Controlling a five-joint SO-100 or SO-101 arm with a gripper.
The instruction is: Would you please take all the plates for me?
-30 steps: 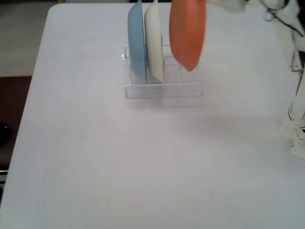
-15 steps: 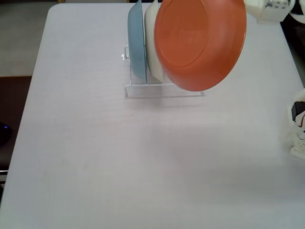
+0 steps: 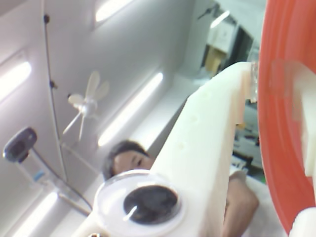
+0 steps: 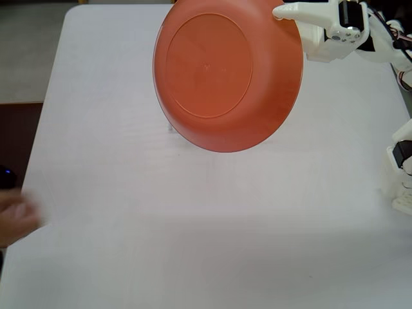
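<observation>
The orange plate [image 4: 228,74] is clamped by its rim in my hand [image 4: 283,11] at 1 o'clock in the fixed view, lifted above the surface [image 4: 193,244] and hiding whatever is behind it, so I can't count what remains. A blurred human hand [image 4: 16,215] intrudes at 9 o'clock, otherwise the surface lies open toward 6 o'clock.

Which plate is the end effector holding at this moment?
The orange plate, gripped at its rim by the end effector and lifted above the table. No other plate is visible.
</observation>
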